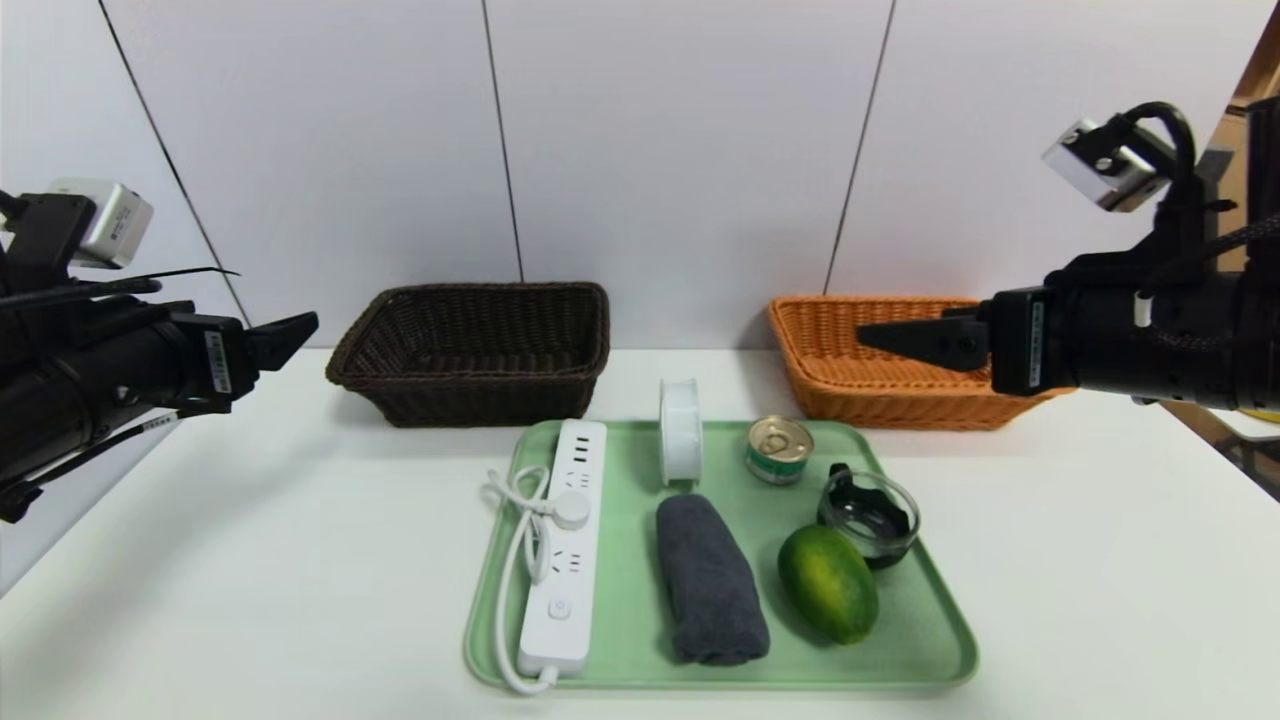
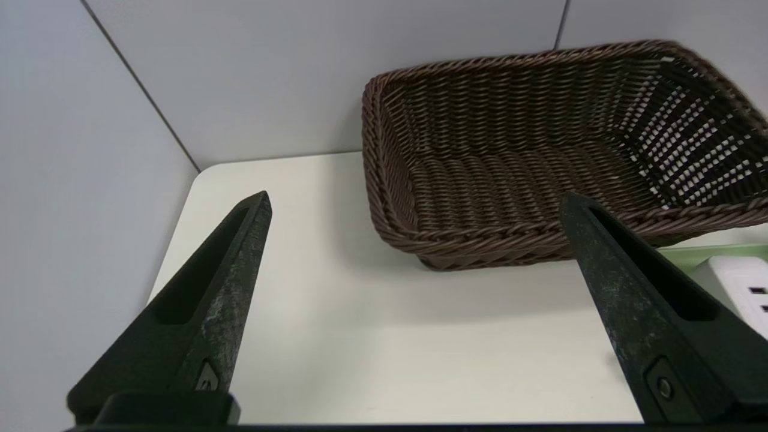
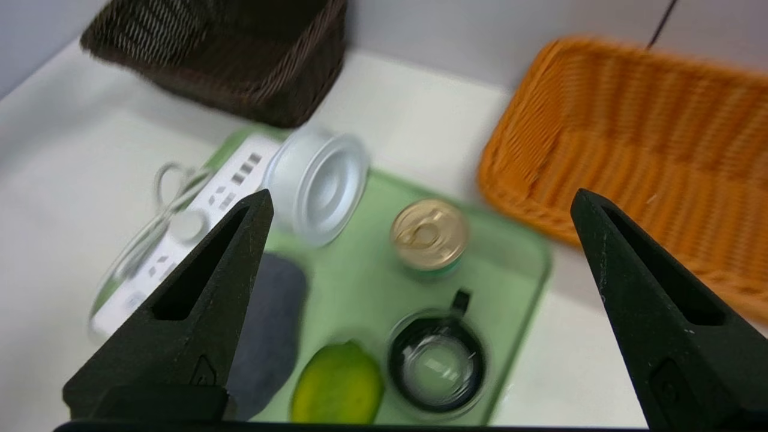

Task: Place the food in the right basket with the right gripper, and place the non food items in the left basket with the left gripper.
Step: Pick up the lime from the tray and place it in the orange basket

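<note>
Both baskets empty, the right gripper (image 1: 880,338) hangs with jaws spread wide at the frame's right edge, nearer than the equally wide-open left gripper (image 1: 300,327) to the green fruit (image 1: 828,583) lying lower centre-right on the tray (image 1: 940,640).

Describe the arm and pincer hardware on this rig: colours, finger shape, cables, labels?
Both arms are matte black. The left pincer and right pincer have long, tapering, pointed black fingers with a recessed slot along the side. Each wrist carries a silver-grey boxy camera fed by black cables. A white label sticks to each wrist housing, and braided black sleeving runs along the right arm.
</note>
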